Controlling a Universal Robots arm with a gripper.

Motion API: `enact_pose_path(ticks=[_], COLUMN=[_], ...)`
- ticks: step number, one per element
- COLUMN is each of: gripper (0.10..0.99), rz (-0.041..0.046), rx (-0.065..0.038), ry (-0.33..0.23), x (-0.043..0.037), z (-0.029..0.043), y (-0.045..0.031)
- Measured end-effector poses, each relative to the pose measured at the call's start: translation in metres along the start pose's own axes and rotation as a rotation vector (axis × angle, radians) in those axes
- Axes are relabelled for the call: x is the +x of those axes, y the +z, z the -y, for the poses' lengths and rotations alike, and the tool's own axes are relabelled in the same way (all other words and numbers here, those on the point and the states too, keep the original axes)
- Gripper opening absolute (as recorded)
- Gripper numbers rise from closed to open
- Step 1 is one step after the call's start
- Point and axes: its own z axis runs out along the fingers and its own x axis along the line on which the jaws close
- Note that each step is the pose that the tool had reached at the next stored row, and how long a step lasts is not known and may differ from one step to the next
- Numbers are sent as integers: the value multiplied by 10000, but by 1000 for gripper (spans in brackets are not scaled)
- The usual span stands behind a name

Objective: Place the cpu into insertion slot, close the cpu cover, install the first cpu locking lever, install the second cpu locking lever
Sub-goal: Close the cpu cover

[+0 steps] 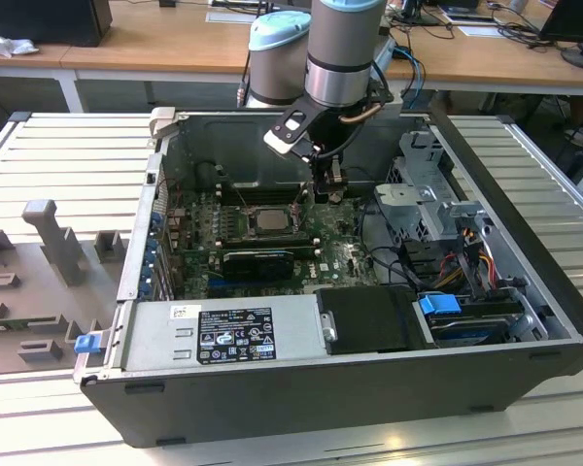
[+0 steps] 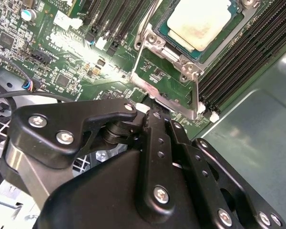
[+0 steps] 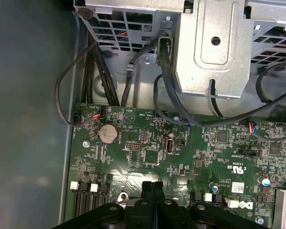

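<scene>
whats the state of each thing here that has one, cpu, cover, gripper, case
cpu, seated, top showing through the cover's cut-out
cpu cover, down, lying flat around the cpu
gripper, shut, holding nothing, low over the green board
computer case, open, side panel off

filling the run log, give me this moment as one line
cpu: seated | cpu cover: down around cpu | gripper: shut, empty, above motherboard
</scene>
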Motion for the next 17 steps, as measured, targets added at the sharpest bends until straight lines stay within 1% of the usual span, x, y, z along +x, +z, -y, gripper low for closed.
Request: enact_pose_path(ticks=[4, 17], gripper=[106, 106], rz=[0, 0], rx=[0, 0], ry=[0, 0], x=[1, 10], z=[15, 115], y=[0, -3])
